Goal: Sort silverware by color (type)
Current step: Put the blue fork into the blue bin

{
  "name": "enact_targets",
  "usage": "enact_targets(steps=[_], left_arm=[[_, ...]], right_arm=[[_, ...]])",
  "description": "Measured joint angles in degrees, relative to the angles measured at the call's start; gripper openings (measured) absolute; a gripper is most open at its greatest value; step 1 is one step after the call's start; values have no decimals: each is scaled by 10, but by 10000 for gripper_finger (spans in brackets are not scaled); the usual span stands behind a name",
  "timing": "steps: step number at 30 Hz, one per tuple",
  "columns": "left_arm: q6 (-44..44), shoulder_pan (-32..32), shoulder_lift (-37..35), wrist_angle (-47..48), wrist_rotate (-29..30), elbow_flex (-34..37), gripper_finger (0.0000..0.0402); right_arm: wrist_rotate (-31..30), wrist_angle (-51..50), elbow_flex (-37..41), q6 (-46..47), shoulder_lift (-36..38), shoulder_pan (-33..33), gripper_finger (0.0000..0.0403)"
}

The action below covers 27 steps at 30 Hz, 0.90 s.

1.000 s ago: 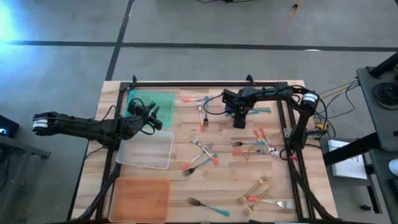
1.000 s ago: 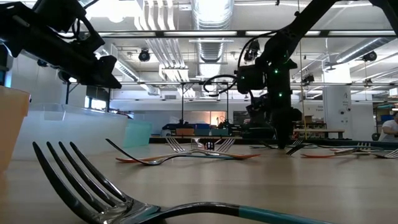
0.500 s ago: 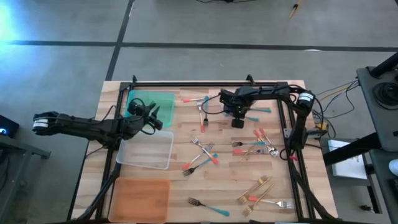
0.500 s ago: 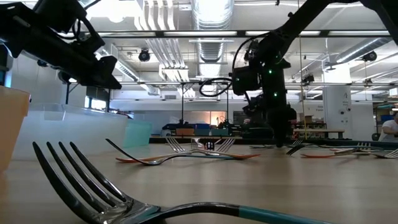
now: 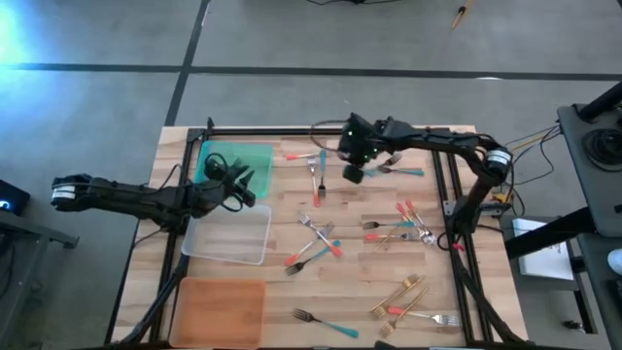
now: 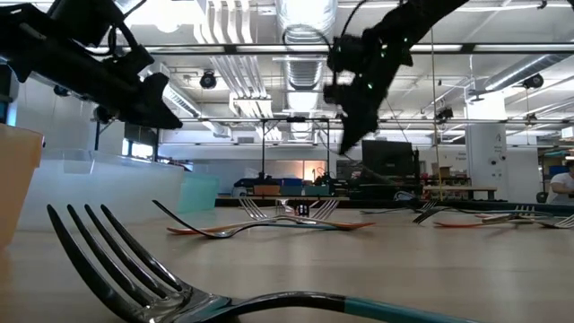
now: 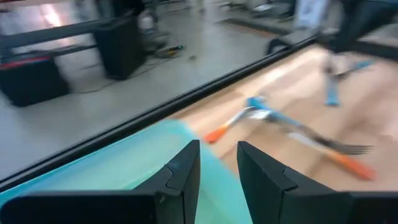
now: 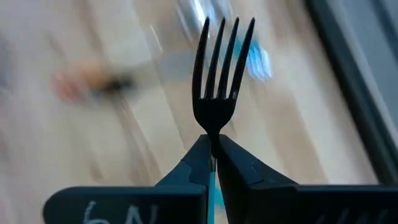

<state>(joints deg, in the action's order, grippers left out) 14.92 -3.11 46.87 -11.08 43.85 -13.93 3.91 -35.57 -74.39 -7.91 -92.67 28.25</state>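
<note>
The silverware lies scattered over the wooden table: teal- and red-handled forks [image 5: 316,238] in the middle, more [image 5: 398,228] at the right, gold ones [image 5: 403,297] near the front. Above the table's far middle, my right gripper [image 5: 354,175] [image 8: 213,149] is shut on a dark-tined fork [image 8: 221,62] with a teal handle. My left gripper [image 5: 245,187] [image 7: 217,168] hovers open over the near right corner of the green tray [image 5: 238,160], nothing between its fingers. My right gripper pinches the fork at its neck [image 8: 213,132], just behind the tines, between its two fingertips. The fingers lie along the fork, and the teal handle [image 8: 213,186] runs back between them. The tines stick out past the fingertips. The fork is lifted clear of the table.
A clear tray [image 5: 228,233] lies in front of the green one, an orange tray [image 5: 219,309] at the near left. A black frame rail [image 5: 321,131] runs along the far edge. A teal-handled fork [image 6: 179,287] lies close to the low camera.
My right gripper has risen from the table with the fork and gone toward the table's left and far edges, tipping to a flatter slant. The fork, which lay on the table, now hangs clear of it.
</note>
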Motion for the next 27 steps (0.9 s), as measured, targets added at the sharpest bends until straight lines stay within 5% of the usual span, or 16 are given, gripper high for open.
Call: enact_targets(steps=[9,15,27], left_arm=[[-149,1,65,-384,-284,87,91],[-146,0,136,-576,-288,118,91],[-129,0,266,-582,-138,45,98]], right_arm=[[67,271,0,53,30,-32,9],[69,368,0,49,12,-80,9],[58,512,0,31,-41,-134,9]])
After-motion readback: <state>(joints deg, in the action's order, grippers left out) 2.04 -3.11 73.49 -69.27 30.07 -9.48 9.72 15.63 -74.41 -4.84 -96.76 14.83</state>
